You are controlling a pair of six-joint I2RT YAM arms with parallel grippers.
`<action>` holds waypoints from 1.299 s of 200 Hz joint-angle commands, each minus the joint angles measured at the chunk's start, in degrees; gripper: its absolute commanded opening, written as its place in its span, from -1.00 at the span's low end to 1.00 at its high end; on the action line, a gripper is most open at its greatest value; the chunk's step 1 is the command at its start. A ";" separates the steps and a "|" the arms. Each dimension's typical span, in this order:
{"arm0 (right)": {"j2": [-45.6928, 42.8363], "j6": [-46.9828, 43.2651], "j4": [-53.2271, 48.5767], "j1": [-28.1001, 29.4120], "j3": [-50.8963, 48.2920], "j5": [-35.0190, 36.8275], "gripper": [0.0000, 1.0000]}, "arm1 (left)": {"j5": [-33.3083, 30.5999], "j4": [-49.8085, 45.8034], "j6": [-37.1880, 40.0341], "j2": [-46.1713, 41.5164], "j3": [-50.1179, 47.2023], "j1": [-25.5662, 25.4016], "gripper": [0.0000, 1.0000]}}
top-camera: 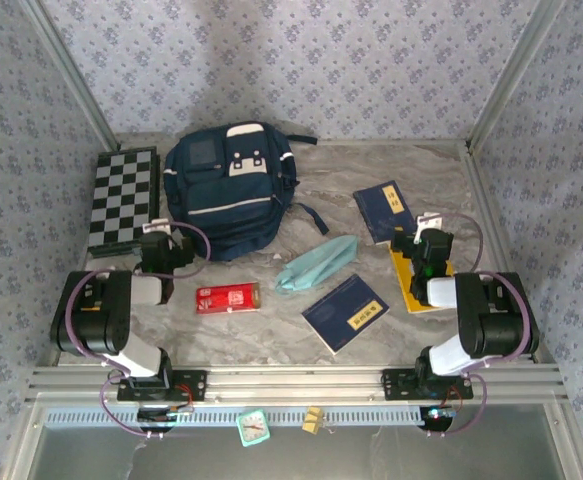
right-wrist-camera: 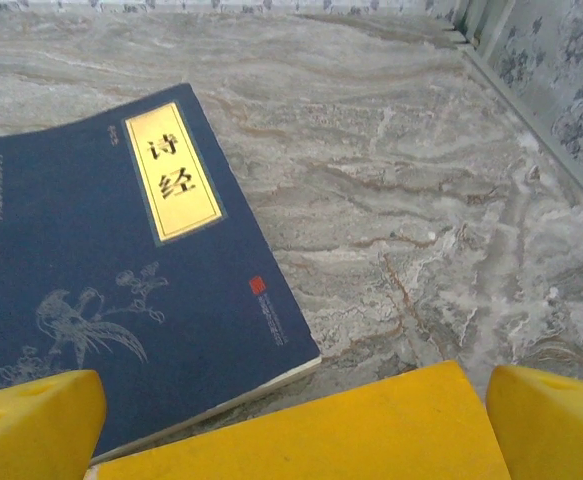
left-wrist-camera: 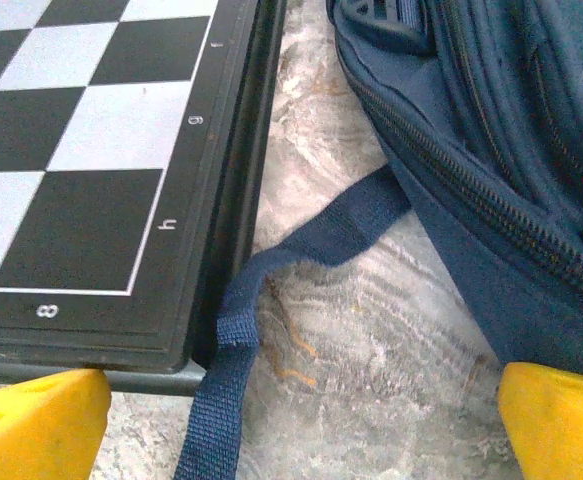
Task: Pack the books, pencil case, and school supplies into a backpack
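Looks like a staged robot test cell in a lab. Closed in beyond and to either side of the left end effector (top-camera: 159,232) and right end effector (top-camera: 429,224) by flat panels (top-camera: 321,60) printed with a repeating blue floral pattern, joined at bare metal posts (top-camera: 76,80). Marble-patterned surface (top-camera: 371,165) beneath them. Edged behind them by a slotted aluminium rail (top-camera: 291,380), with both arm bases (top-camera: 161,385) bolted on and purple cables (top-camera: 63,320) looping loose. Small teal clock (top-camera: 253,428) further back, below the rail.
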 commanded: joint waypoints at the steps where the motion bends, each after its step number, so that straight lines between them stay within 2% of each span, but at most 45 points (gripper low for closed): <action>1: -6.17 -1.52 -2.84 0.86 0.63 2.50 0.99 | 0.59 -5.97 1.03 -7.59 6.19 0.34 1.00; 21: -13.45 0.29 -9.75 0.73 1.64 3.90 1.00 | 0.78 -7.87 0.54 -12.83 5.40 0.41 1.00; 34: -18.48 7.16 -18.61 -0.48 4.11 3.19 1.00 | 1.18 -9.74 -1.21 -16.60 5.43 0.51 1.00; 47: -21.90 16.53 -29.24 -2.19 7.92 2.15 1.00 | 2.25 -15.44 -4.02 -19.61 7.45 1.31 1.00; 58: -23.10 18.82 -34.46 -3.41 9.72 -0.62 1.00 | 5.01 -19.58 -5.67 -20.96 9.66 2.25 1.00; 79: -23.93 23.64 -37.52 -5.94 9.99 -6.91 1.00 | 4.78 -27.73 -17.01 -22.15 13.00 3.77 1.00; 97: -24.61 25.87 -38.66 -9.42 10.18 -12.63 1.00 | 12.57 -24.48 -23.57 -23.31 10.93 5.92 1.00; 111: -25.33 26.06 -40.77 -9.38 11.03 -13.00 1.00 | 13.92 -25.58 -29.95 -23.83 10.29 7.65 1.00; 125: -24.54 26.50 -46.83 -8.04 13.93 -11.59 1.00 | 18.09 -28.82 -31.75 -23.75 11.46 9.39 1.00; 150: -22.43 27.34 -52.56 -4.44 16.92 -13.05 1.00 | 20.80 -38.39 -33.35 -24.54 14.41 9.21 1.00; 177: -19.58 29.16 -58.98 1.93 20.89 -11.89 1.00 | 19.49 -47.40 -34.19 -27.92 15.74 4.96 1.00; 211: -15.70 32.73 -62.41 11.48 23.91 -11.51 1.00 | 19.01 -56.76 -39.40 -28.86 16.96 -2.05 1.00; 260: -8.94 38.90 -64.44 23.11 28.05 -8.69 0.99 | 16.40 -61.64 -47.38 -27.54 18.82 -14.91 1.00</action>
